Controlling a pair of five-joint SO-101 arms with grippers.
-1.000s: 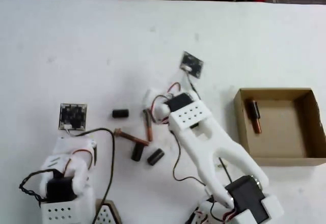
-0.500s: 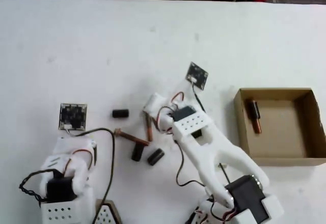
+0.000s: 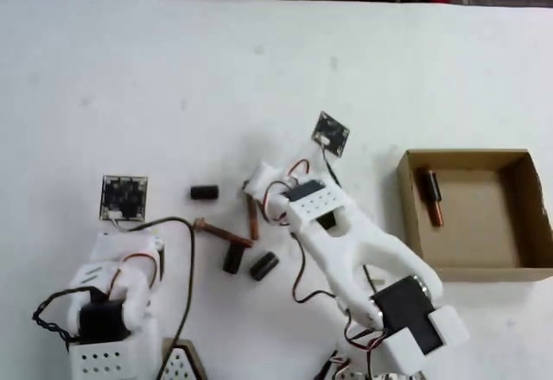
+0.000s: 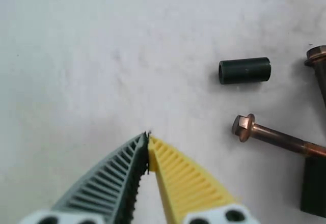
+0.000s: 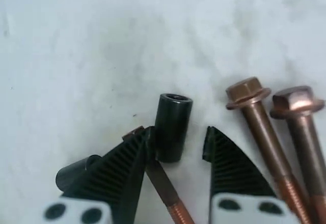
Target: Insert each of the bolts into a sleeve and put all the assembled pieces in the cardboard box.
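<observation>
The bolts (image 3: 253, 218) are copper-coloured with flanged hex heads; the sleeves (image 3: 263, 265) are short black tubes. In the high view they lie bunched near the middle of the table (image 3: 173, 69), with a lone sleeve (image 3: 204, 193) at the bunch's 10 o'clock. The open brown box (image 3: 484, 216) sits at the table's 3 o'clock edge and holds one assembled piece (image 3: 429, 195) along its 9 o'clock wall.

The right gripper (image 5: 178, 130) hangs over the bunch with its fingers spread. A sleeve (image 5: 172, 127) lies between them, against one finger and apart from the other. A bolt shaft (image 5: 164, 186) runs under that finger, and two more bolts lie side by side just past the other. The left gripper (image 4: 147, 136) is at the table's 7 o'clock, tips pressed together on nothing. A black cable (image 3: 187, 259) loops from the left arm beside the bunch.

Against a second ago, the right arm's wrist has dropped toward 6 o'clock, its small board (image 3: 331, 132) with it; the left arm and the loose parts lie as they did
</observation>
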